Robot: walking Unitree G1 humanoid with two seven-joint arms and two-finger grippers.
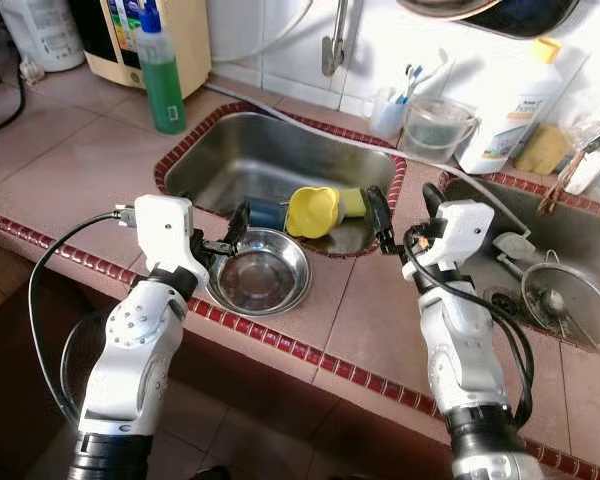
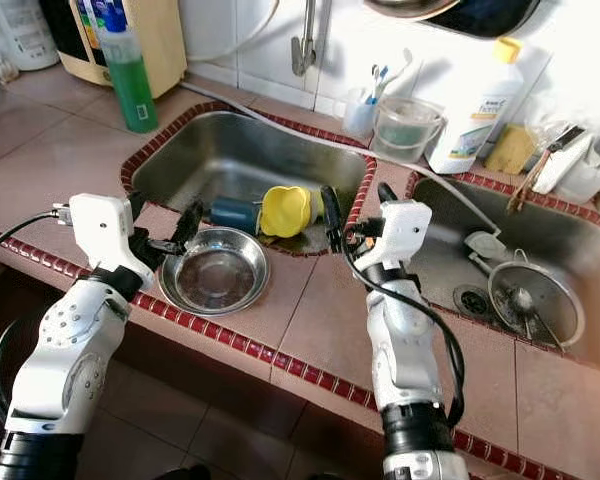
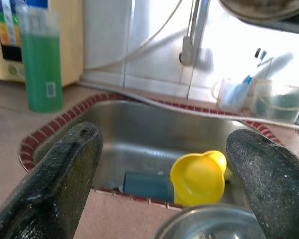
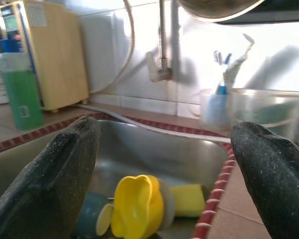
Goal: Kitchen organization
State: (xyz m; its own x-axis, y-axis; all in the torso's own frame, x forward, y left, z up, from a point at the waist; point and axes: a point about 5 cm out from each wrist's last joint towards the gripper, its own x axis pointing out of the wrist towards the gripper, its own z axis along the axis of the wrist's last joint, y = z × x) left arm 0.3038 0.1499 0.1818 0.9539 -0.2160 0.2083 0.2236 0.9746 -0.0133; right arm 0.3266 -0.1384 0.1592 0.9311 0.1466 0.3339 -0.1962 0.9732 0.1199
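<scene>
A steel bowl sits on the tiled counter, just in front of the left sink. Inside that sink lie a yellow cup on its side, a teal cup and a yellow sponge. My left gripper is open at the bowl's left rim, and its fingers frame the sink and the yellow cup. My right gripper is open and holds nothing. It hovers over the strip of counter between the two sinks, pointing level toward the back wall.
A green soap bottle and a beige appliance stand at the back left. The faucet, a toothbrush cup, a clear pitcher and a white bottle line the back wall. The right sink holds a metal strainer.
</scene>
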